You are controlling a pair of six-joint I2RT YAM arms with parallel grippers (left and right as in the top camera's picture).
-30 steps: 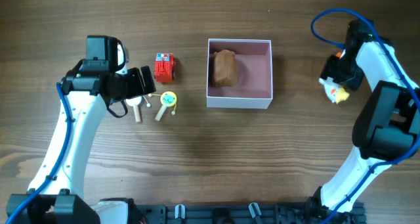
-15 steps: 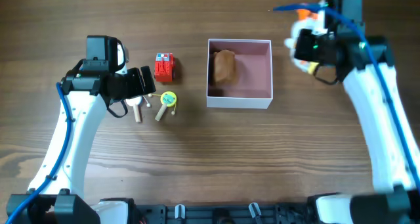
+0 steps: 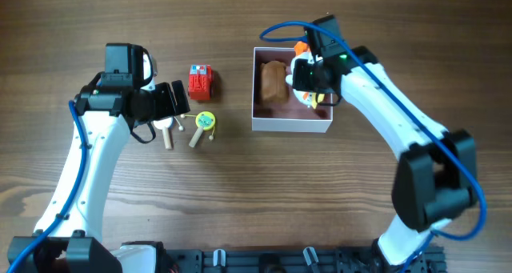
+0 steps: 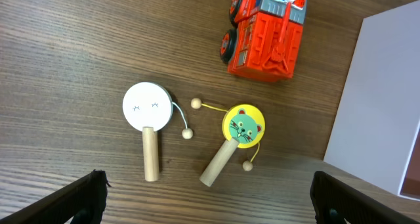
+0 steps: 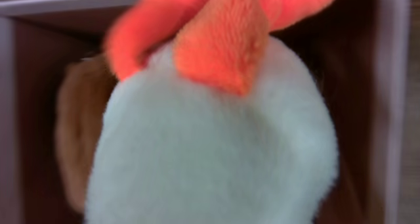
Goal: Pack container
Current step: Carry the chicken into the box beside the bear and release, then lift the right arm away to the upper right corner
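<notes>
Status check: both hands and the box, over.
Left hand open, above two rattles and fire truck. Right hand shut on white-orange plush, over container. Brown toy inside, left half.

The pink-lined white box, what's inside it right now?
A brown plush toy lies in the left half of the box. The right gripper holds a white and orange plush toy over the right half, covering the floor there; whether it touches bottom cannot be seen.

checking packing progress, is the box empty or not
Not empty: a brown plush lies in the left half of the container, and the right gripper holds a white-and-orange plush over its right half.
</notes>
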